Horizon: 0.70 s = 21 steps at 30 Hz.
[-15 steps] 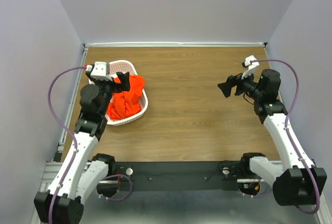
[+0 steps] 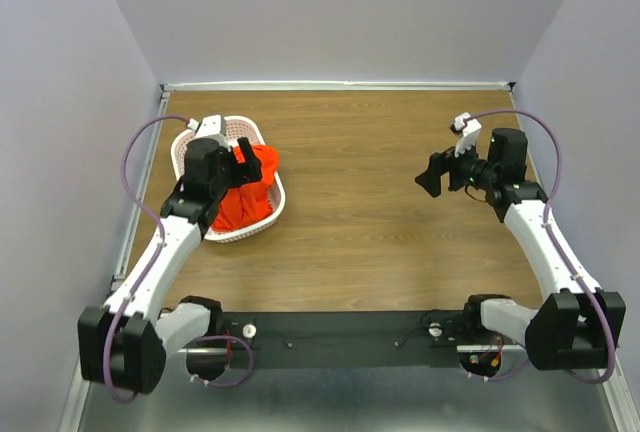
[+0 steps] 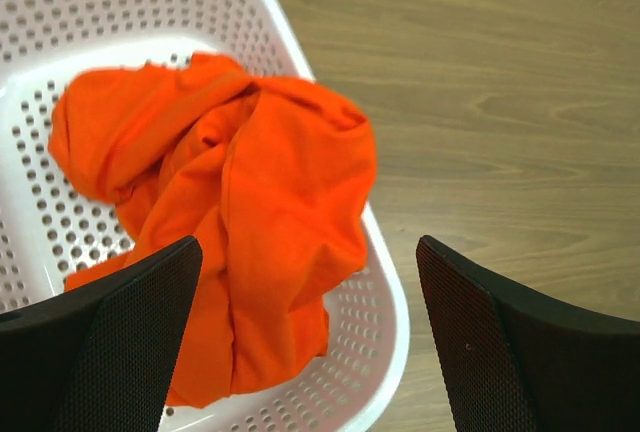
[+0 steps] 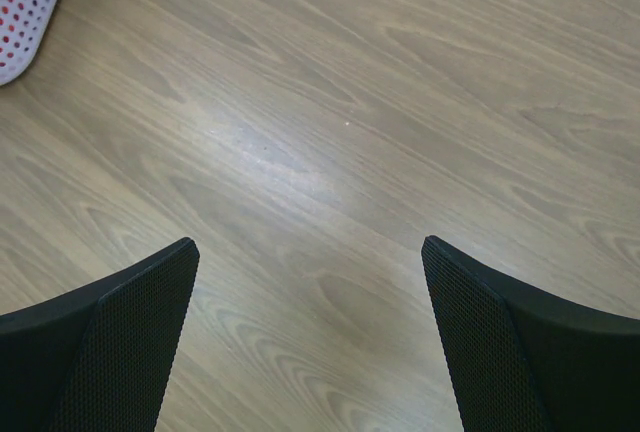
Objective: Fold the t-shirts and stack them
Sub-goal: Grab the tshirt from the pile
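A crumpled bright orange-red t-shirt (image 2: 245, 197) lies in a white perforated basket (image 2: 274, 210) at the left of the table. It lies left of centre in the left wrist view (image 3: 235, 192), draped toward the basket's rim (image 3: 385, 302). My left gripper (image 2: 243, 157) hangs open just above the shirt and holds nothing; in its wrist view it (image 3: 310, 342) straddles the shirt's lower fold and the rim. My right gripper (image 2: 432, 174) is open and empty above bare wood at the right, and in its wrist view it (image 4: 310, 342) shows mostly table.
The wooden table (image 2: 370, 172) is walled on three sides. A corner of the basket (image 4: 25, 12) shows at the upper left of the right wrist view. A black rail (image 2: 330, 337) runs along the near edge between the arm bases.
My left arm has swung forward and in, bringing the open gripper lower over the shirt. My right gripper has shifted slightly left.
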Available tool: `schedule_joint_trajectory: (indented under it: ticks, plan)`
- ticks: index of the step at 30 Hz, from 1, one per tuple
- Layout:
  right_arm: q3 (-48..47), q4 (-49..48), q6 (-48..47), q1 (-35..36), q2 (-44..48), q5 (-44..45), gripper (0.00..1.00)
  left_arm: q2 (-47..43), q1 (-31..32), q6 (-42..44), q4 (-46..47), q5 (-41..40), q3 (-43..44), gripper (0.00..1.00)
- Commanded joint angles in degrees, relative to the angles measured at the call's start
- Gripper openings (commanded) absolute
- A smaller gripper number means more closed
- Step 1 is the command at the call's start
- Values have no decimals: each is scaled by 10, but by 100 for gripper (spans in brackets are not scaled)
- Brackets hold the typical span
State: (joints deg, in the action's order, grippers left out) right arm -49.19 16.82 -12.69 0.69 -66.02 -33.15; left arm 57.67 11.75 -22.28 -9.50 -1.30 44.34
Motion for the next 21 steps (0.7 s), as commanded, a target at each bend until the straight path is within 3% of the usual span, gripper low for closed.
schedule_joint_trajectory:
  ticks: [1,7,8,12,13,16,19,21]
  plan:
    - [-9,27,-15,-1,23,-29,100,79,2,-38,-39,-55,29,95]
    - [-11,28,-11,-2,26,-19,100,190,2,-30,-57,-118,71,88]
    - [-11,28,-10,-2,28,-22,100,199,2,-29,-52,-118,73,74]
    - [-12,28,-8,-2,34,-26,100,254,2,-5,-48,-87,83,46]
    - [-12,28,-8,-1,35,-27,100,263,1,5,-59,-76,90,28]
    - [-10,28,-7,-1,42,-30,100,251,3,44,-76,-33,128,1]
    - [-9,28,-7,-2,48,-36,100,145,15,67,-57,7,160,0]
    - [-11,28,-6,-1,49,-39,100,81,20,70,-23,77,204,0]
